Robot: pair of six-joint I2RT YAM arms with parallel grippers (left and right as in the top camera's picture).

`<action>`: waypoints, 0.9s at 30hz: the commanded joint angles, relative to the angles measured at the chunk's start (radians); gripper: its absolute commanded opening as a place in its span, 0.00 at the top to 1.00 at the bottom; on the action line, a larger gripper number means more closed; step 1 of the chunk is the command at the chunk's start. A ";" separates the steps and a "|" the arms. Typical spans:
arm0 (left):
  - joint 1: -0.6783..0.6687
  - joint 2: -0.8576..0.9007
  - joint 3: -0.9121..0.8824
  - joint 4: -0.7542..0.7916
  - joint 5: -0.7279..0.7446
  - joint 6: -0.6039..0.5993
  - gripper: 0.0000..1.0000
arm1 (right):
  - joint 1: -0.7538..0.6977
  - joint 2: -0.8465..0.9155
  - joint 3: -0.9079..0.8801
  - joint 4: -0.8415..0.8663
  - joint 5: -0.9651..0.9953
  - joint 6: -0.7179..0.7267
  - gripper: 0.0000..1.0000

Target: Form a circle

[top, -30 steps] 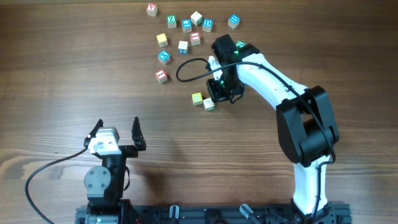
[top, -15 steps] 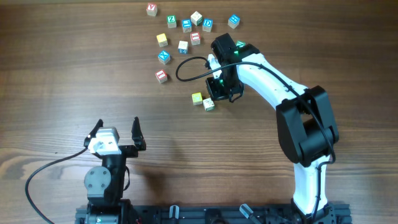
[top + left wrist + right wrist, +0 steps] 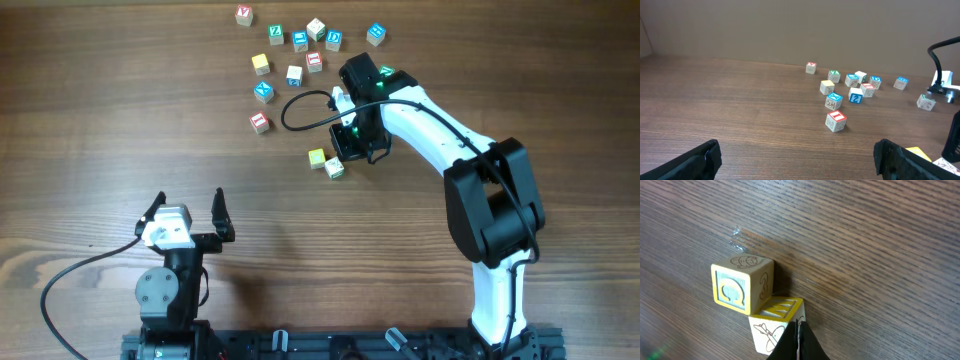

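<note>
Nearest, my left pincer (image 3: 188,207) sits spread, empty. Farther up the bench (image 3: 120,120), my right pincer (image 3: 799,339), pressed together, apparently nudges the pale cube (image 3: 771,330) against the yellow cube (image 3: 742,287). The circle (image 3: 335,168) is so far two cubes. Loose cubes (image 3: 294,74) lie beyond.

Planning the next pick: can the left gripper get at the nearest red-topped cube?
Probably yes: the left gripper is open, bare table lies between it and the red-topped cube, and nothing crowds it. The arm's full reach is unclear.
</note>
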 commanded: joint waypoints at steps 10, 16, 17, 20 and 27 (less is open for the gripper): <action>0.005 0.000 -0.003 -0.001 -0.002 0.016 0.00 | 0.000 -0.002 0.160 -0.058 0.203 0.003 0.96; 0.005 0.000 -0.004 -0.001 -0.002 0.016 0.00 | 0.031 -0.002 0.314 -0.050 0.203 -0.048 0.95; 0.005 0.000 -0.004 -0.001 -0.002 0.016 0.00 | 0.039 0.000 0.311 -0.037 0.203 -0.048 0.95; 0.005 0.000 -0.004 -0.001 -0.002 0.016 0.00 | 0.071 0.015 0.298 -0.006 0.203 -0.049 0.96; 0.005 0.000 -0.004 -0.001 -0.002 0.016 0.00 | 0.117 0.095 0.298 0.051 0.203 -0.048 0.96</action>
